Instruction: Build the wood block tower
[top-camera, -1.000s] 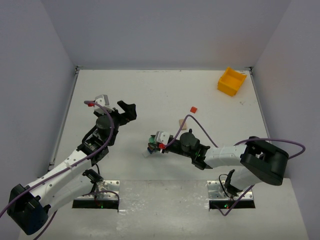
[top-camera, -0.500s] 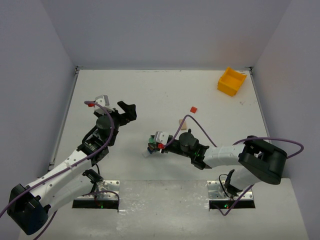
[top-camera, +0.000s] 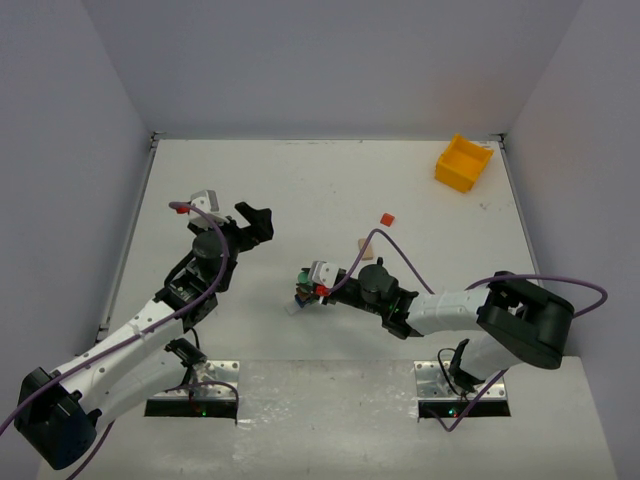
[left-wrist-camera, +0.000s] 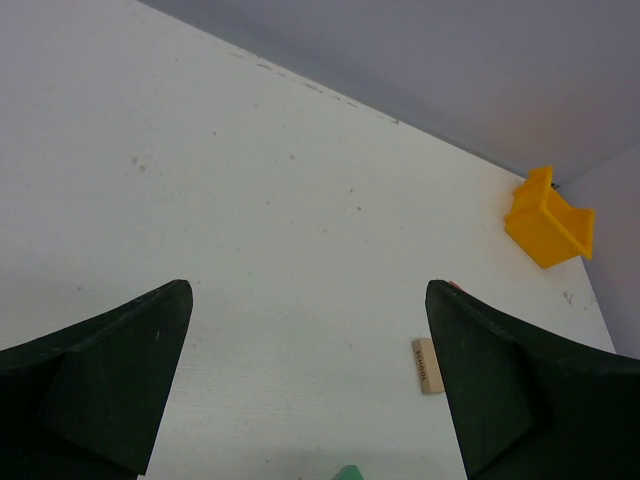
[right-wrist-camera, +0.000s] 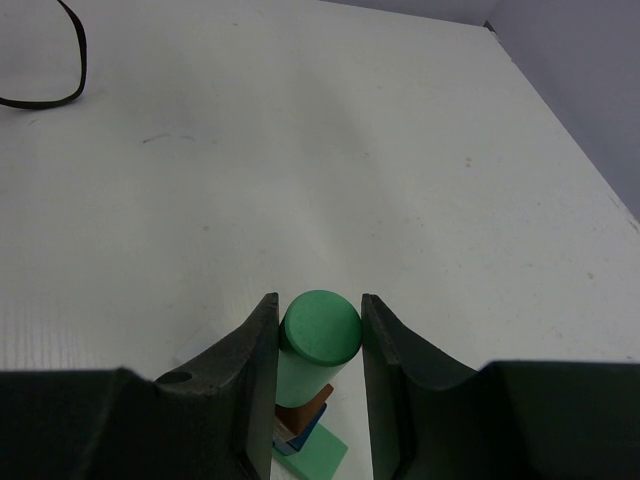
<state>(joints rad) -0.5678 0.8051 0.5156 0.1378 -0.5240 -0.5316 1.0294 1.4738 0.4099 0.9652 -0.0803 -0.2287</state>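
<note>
My right gripper (right-wrist-camera: 320, 305) is shut on an upright green cylinder (right-wrist-camera: 320, 330). The cylinder stands on top of the wood block tower (top-camera: 299, 297). Under it in the right wrist view are a brown block (right-wrist-camera: 308, 408), a blue block (right-wrist-camera: 302, 438) and a flat green block (right-wrist-camera: 318, 457) on the table. From above, the right gripper (top-camera: 304, 288) covers most of the tower, left of the table's middle. My left gripper (top-camera: 256, 222) hangs open and holds nothing, up and to the left of the tower. Its fingers (left-wrist-camera: 110, 370) stand wide apart over bare table.
A tan block (top-camera: 366, 248) printed with lettering lies flat right of the tower, also seen as the tan block (left-wrist-camera: 427, 365) in the left wrist view. A small red block (top-camera: 387, 218) lies beyond it. A yellow bin (top-camera: 463, 163) sits at the far right corner. Walls enclose the table.
</note>
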